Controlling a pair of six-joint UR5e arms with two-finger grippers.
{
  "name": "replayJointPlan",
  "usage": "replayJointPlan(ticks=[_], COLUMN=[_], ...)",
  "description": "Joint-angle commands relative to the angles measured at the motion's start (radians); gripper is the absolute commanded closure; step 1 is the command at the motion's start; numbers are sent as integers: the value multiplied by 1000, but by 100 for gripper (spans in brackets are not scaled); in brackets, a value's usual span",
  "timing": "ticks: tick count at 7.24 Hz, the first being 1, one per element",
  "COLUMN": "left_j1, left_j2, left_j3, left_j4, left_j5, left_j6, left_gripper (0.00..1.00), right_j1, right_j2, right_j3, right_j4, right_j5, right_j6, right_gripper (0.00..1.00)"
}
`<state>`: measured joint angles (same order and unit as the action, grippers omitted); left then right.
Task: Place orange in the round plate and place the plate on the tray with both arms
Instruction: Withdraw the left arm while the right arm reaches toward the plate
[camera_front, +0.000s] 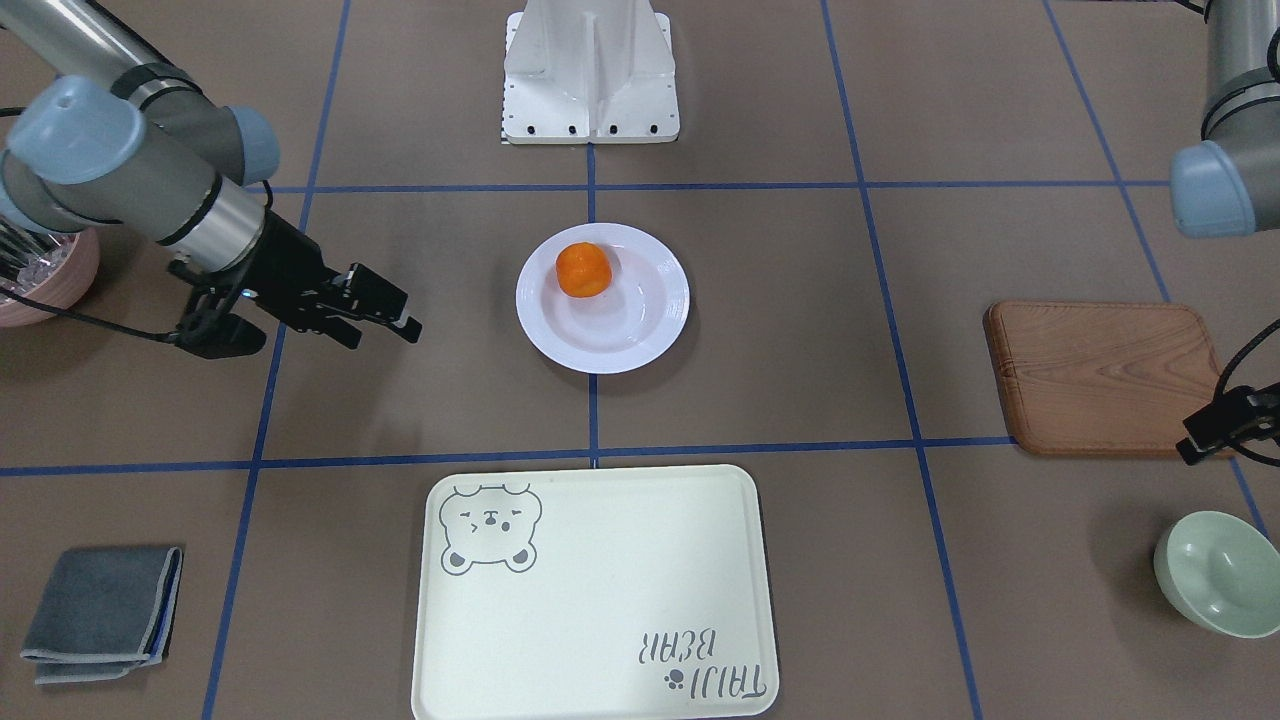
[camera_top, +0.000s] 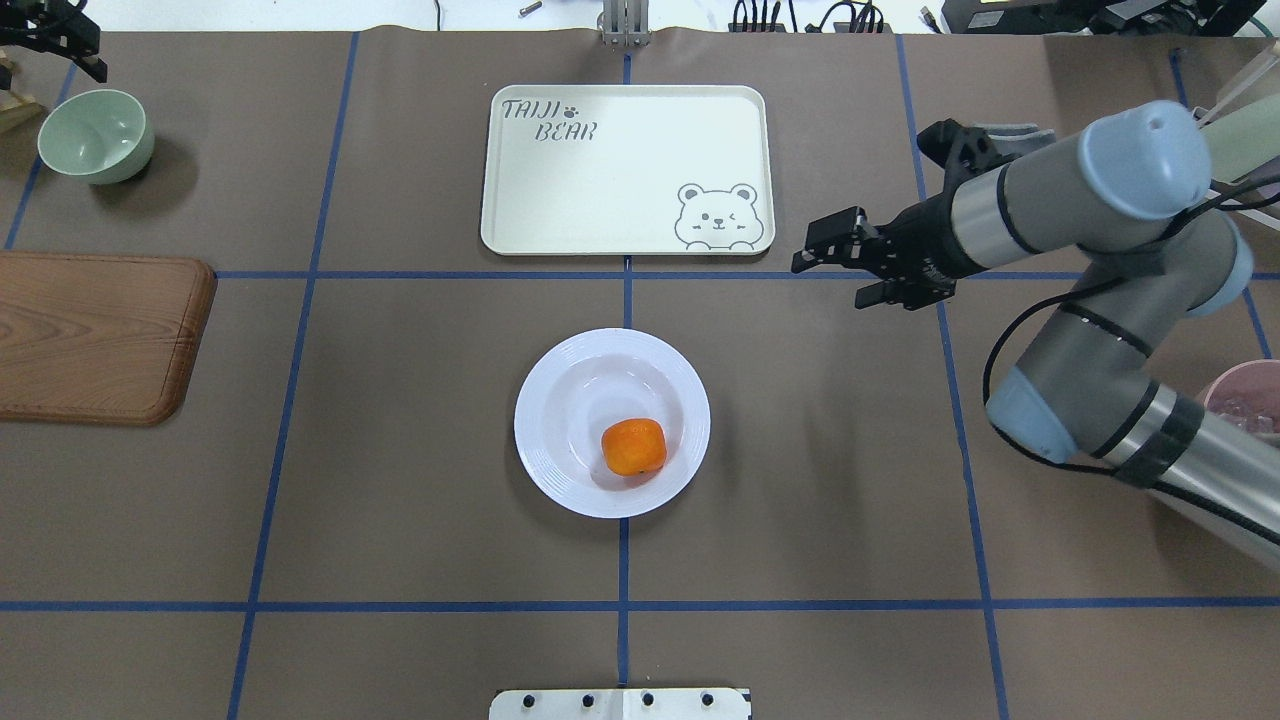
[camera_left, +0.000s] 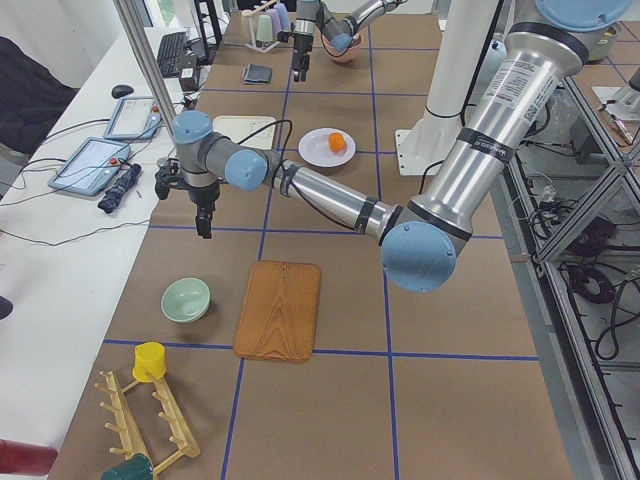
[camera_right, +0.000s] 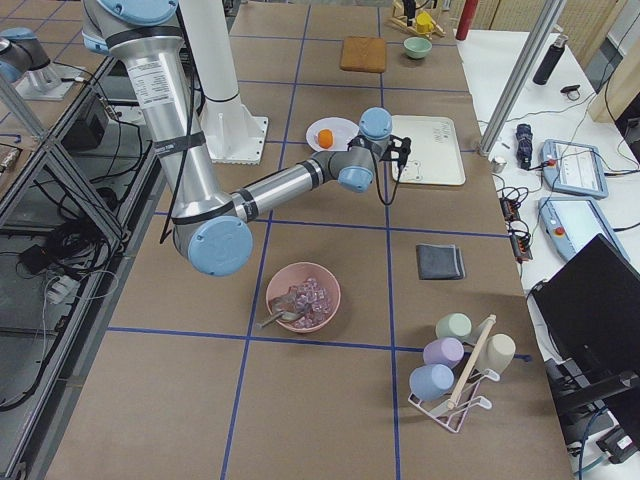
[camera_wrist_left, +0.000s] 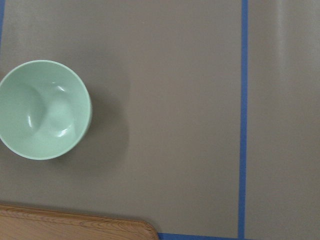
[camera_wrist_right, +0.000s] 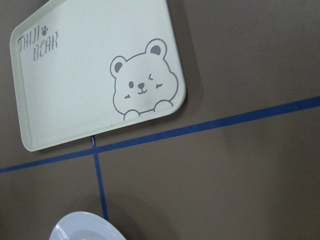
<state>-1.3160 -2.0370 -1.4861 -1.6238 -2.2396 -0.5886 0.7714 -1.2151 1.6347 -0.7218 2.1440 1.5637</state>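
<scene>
The orange (camera_top: 633, 446) lies in the well of the white round plate (camera_top: 560, 400), which rests on the mat at the table's middle. Beyond the plate, the cream tray (camera_top: 620, 190) with the bear drawing holds nothing. My right gripper (camera_top: 828, 258) hovers open and empty, off to the plate's right and level with the tray's near edge; its wrist view shows the tray (camera_wrist_right: 75, 90) and a sliver of the plate's rim (camera_wrist_right: 82, 227). At the far left corner, my left gripper (camera_top: 68, 42) hangs over the green bowl (camera_wrist_left: 44, 109). Only part of it shows, but it is open and empty.
A brown wooden board (camera_top: 95, 335) lies at the left edge, with the pale green bowl (camera_top: 97, 135) beyond it. At the right edge sits a pink bowl (camera_front: 45, 280), and a folded grey cloth (camera_front: 100, 612) lies further out. The robot's white base (camera_front: 590, 75) stands on the near side of the plate.
</scene>
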Motion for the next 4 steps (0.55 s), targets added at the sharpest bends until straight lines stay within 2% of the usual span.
replayJointPlan(ticks=[1,4], left_j1=[-34,-40], left_j2=[35,35], left_j3=[-3,0], left_j4=[-10,-8], left_j5=[6,8], left_j6=[3,4], left_gripper=[1,1], right_j1=[-131,-222], right_j2=[37,52], right_j3=[-79,-104], right_j4=[174,214], right_j5=[-162,-271], right_j6=[120,124], right_gripper=[0,0])
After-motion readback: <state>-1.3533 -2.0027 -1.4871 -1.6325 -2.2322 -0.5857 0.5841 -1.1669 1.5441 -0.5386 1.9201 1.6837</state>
